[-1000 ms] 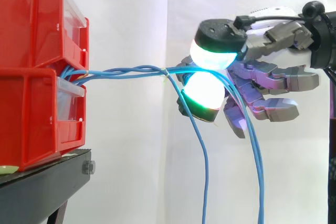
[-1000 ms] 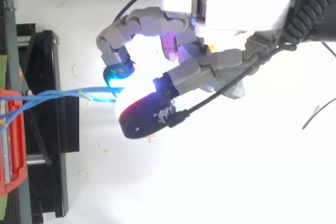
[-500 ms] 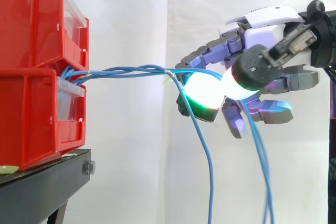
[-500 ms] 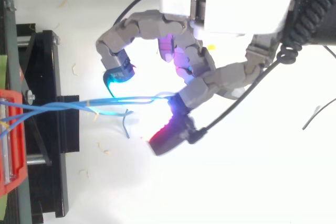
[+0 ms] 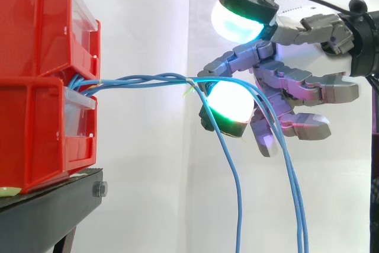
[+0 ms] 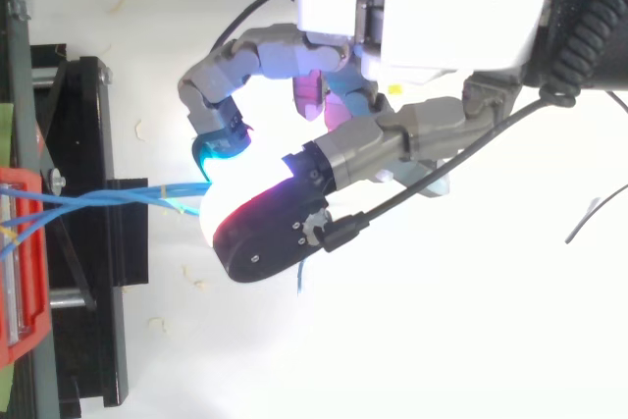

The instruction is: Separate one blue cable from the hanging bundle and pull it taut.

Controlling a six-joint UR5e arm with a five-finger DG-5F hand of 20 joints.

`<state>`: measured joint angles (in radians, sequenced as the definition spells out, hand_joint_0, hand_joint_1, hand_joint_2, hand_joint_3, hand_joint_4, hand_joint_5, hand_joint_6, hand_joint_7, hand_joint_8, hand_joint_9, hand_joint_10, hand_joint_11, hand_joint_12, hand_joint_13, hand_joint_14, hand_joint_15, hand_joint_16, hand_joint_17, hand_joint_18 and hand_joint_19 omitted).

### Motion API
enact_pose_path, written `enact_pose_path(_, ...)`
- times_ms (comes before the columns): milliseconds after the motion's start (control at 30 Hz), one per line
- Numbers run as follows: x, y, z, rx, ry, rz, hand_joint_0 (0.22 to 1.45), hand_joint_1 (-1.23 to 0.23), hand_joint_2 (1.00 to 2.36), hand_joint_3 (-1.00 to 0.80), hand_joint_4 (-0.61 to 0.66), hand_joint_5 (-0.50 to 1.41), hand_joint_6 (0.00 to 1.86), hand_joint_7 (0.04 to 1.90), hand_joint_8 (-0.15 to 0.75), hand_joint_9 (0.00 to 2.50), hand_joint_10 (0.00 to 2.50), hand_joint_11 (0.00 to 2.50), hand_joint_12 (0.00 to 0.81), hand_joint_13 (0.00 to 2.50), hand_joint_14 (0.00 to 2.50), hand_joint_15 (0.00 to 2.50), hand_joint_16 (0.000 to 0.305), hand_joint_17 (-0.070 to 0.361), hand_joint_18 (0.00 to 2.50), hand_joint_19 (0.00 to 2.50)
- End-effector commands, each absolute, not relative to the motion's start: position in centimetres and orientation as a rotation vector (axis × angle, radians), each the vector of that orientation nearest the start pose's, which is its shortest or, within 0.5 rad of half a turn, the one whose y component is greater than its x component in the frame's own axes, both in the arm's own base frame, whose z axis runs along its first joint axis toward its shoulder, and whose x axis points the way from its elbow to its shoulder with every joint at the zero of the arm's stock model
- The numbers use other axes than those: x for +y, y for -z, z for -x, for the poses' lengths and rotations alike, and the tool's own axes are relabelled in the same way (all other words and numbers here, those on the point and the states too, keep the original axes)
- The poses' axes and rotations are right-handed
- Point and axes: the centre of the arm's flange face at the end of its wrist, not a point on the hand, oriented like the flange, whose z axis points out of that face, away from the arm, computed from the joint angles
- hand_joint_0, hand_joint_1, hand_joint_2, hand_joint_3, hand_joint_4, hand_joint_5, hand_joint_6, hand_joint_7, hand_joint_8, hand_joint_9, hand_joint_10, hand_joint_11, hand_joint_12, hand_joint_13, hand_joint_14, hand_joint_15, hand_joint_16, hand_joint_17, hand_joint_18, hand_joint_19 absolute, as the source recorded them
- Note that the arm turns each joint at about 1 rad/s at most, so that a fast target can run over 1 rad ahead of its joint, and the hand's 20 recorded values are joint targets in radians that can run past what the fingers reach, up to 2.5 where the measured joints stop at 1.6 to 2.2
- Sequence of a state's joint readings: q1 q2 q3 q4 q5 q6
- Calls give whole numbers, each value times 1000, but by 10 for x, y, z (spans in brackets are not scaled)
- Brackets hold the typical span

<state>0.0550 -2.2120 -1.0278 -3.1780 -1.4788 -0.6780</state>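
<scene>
- Side view first: at the left we are looking at two red bins [image 5: 35, 75] stacked on a black stand [image 5: 47, 211], with a white curtain [image 5: 148, 16] hanging behind.
- We are seeing the blue cables [image 5: 142, 80] coming out between the two bins and running right as a loosely twisted, nearly level bundle.
- Right of the middle, the bundle is meeting the hand [image 5: 308, 57], which is reaching in from the right edge.
- The cables are lying draped over one finger's glowing pad. The strands are passing among the fingers and then hanging down loose below the hand.
- Its thumb [image 5: 240, 19] is standing raised above the fingers, apart from the cables, with its pad glowing white and green.
- From the top view we are watching the cables leaving the bins at the left edge, crossing the stand and running in under the thumb's pad, with a cyan-tipped finger curling just beside them.
- We cannot tell whether one cable is being held apart from the rest.
</scene>
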Motion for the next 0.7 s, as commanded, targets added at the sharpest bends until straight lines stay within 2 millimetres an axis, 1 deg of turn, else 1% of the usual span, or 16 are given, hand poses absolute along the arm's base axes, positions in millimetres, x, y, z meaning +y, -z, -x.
enact_pose_path(0, -102, -353, -736, 1563, -624, -773, 500, -284, 1000, -500, 76, 143, 502, 1322, 98, 2149, 25, 591, 299, 1602, 23, 840, 54, 122, 893, 725)
enact_pose_path(67, -101, -352, -736, 1567, -624, -773, 474, -353, 1000, -500, 87, 143, 502, 1322, 95, 2154, 27, 580, 308, 1612, 24, 835, 56, 126, 914, 708)
enact_pose_path(200, -97, -352, -737, 1567, -636, -776, 467, -374, 1000, -500, 102, 144, 502, 1310, 87, 2163, 26, 560, 304, 1617, 23, 814, 57, 128, 922, 702)
enact_pose_path(233, -97, -353, -737, 1563, -642, -782, 466, -375, 1000, -500, 97, 144, 502, 1305, 97, 2162, 25, 562, 307, 1618, 23, 806, 57, 128, 922, 701)
enact_pose_path(300, -96, -352, -737, 1553, -669, -814, 465, -384, 1000, -500, 103, 144, 502, 1311, 95, 2164, 23, 553, 307, 1619, 23, 806, 57, 128, 923, 703)
enact_pose_path(367, -94, -353, -737, 1524, -739, -884, 464, -403, 1000, -500, 96, 144, 502, 1310, 98, 2161, 24, 575, 304, 1620, 23, 810, 57, 128, 924, 700)
enact_pose_path(533, -93, -353, -737, 1491, -807, -960, 464, -419, 1000, -500, 95, 144, 502, 1311, 111, 2160, 25, 567, 305, 1617, 24, 820, 57, 129, 926, 702)
enact_pose_path(600, -92, -353, -737, 1481, -827, -982, 463, -425, 1000, -500, 96, 144, 502, 1317, 101, 2160, 26, 561, 308, 1617, 23, 808, 57, 129, 928, 701)
enact_pose_path(667, -91, -353, -738, 1476, -839, -994, 444, -470, 1000, -500, 113, 144, 503, 1323, 107, 2160, 25, 564, 312, 1627, 23, 799, 59, 133, 945, 697)
